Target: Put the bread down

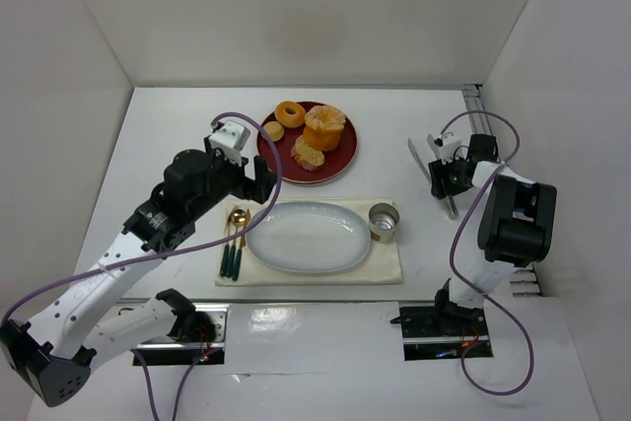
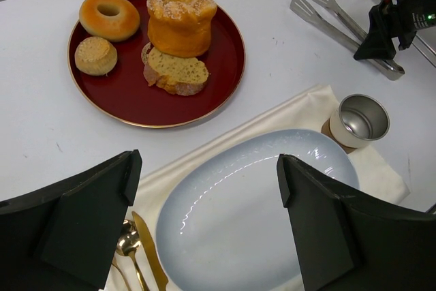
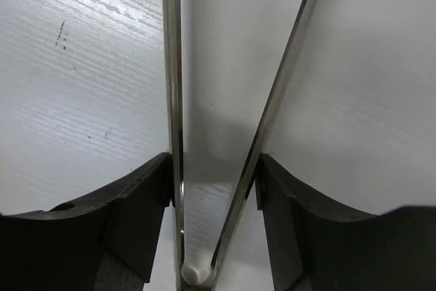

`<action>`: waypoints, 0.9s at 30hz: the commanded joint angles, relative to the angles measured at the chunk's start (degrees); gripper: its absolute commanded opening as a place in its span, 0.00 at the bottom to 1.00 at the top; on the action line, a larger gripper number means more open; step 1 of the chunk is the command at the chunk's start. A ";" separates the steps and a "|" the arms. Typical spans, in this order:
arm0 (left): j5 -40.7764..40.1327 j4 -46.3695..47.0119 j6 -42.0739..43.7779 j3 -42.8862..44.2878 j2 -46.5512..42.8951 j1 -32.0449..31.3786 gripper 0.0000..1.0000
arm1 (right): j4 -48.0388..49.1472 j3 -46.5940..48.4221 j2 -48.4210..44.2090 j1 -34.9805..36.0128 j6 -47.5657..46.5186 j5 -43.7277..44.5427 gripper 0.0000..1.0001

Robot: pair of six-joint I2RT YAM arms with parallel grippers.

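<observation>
Checking state for the bread placement.

- Bread [image 2: 178, 69]: on the red plate [image 2: 129, 103], near-right part, leaning against the foot of the tall orange pastry [image 2: 180, 15]. Something darker sits under it; can't identify it.
- Handling, my guess: light, soft crumb, firmer crust. It will dent or tear if pinched hard and may flop if held by 1 end. Best hold is across the short width near the middle, crust to crust, from the side facing away from the pastry so the pastry doesn't get knocked.
- Right hand [image 3: 212, 168]: well right of the red plate, low over the table [image 1: 177, 125]. Its fingers [image 3: 146, 189] press the outside of both arms of the tongs [image 3: 172, 66], near the hinge end. The tongs look flat on the table, not lifted.
- Left hand [image 2: 208, 168]: wide, holding nothing, hovering over the oval plate [image 2: 252, 195] just in front of the red plate.

Counts:
- 1 bread slice in clear view
- 1 ring donut [image 2: 109, 16]
- 1 small round bun [image 2: 95, 55]
- 1 tall pastry
- 2 plates
- 1 steel cup [image 2: 363, 119]
- 1 tongs
- 1 cloth mat [image 2: 300, 110]
- gold cutlery [image 2: 128, 240]: at least 2 pieces, exact number unclear

The oval plate has no food on it, so the bread is not yet placed.
</observation>
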 commanded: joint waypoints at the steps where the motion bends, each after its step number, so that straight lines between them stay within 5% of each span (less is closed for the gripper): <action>1: 0.31 2.71 0.31 -0.02 -1.69 -0.27 1.00 | -0.29 1.00 -0.35 -0.32 -0.98 1.29 0.60; 17: -0.22 2.71 0.31 -0.02 -1.69 -0.27 1.00 | -10.12 9.52 -16.43 -0.32 2.53 -8.81 0.58; 27: -0.75 2.71 0.31 -0.02 -1.69 -0.27 1.00 | -23.02 19.71 -23.03 -0.32 3.59 -22.86 0.58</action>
